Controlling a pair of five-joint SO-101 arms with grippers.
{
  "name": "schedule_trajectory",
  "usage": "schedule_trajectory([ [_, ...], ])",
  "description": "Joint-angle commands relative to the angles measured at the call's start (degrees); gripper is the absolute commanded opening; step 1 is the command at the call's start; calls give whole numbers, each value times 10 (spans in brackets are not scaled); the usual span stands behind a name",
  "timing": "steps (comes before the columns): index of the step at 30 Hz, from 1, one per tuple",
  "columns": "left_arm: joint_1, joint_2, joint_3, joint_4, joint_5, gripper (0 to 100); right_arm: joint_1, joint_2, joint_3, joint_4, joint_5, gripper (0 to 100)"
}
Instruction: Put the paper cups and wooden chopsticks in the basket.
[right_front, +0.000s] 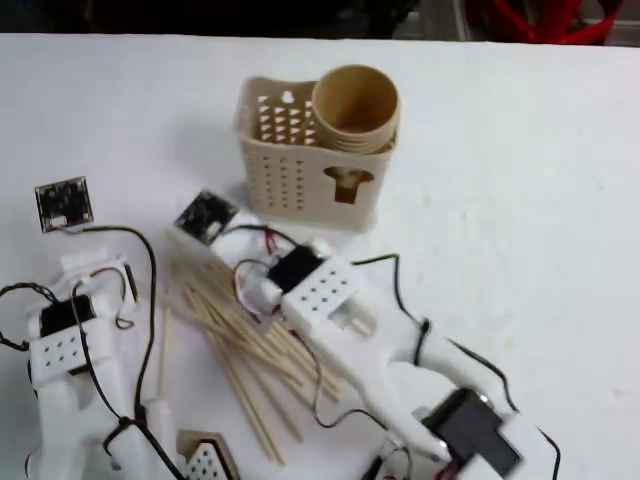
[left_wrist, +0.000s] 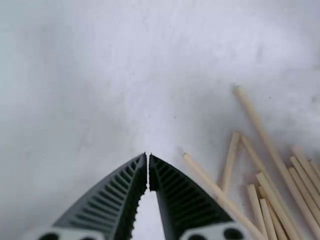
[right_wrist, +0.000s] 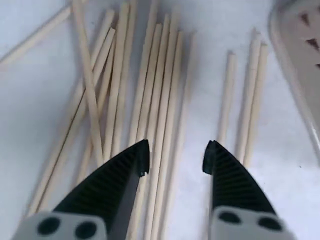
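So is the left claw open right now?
No, the left claw has its jaws pressed together with nothing between them, over the white table beside the chopsticks.

Paper cups (right_front: 355, 105) sit in the basket (right_front: 285, 178); chopsticks (right_front: 243, 352) lie before it.

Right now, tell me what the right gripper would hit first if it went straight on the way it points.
Most likely the chopsticks: the open right gripper points into the pile on the table, sticks running between its jaws. The basket lies off its line. Depth is unclear.
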Motion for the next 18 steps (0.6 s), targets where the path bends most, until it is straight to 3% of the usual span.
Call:
schedule_trajectory([
  [1, -5, -15, -2, -13, -5, 30, -11, 38, -27, -13, 1, 180],
  [15, -5, -15, -2, -13, -5, 30, 2, 171, -71, -12, 1, 180],
  [18, -5, -15, -2, -13, -5, 30, 2, 176, -71, -11, 1, 129],
])
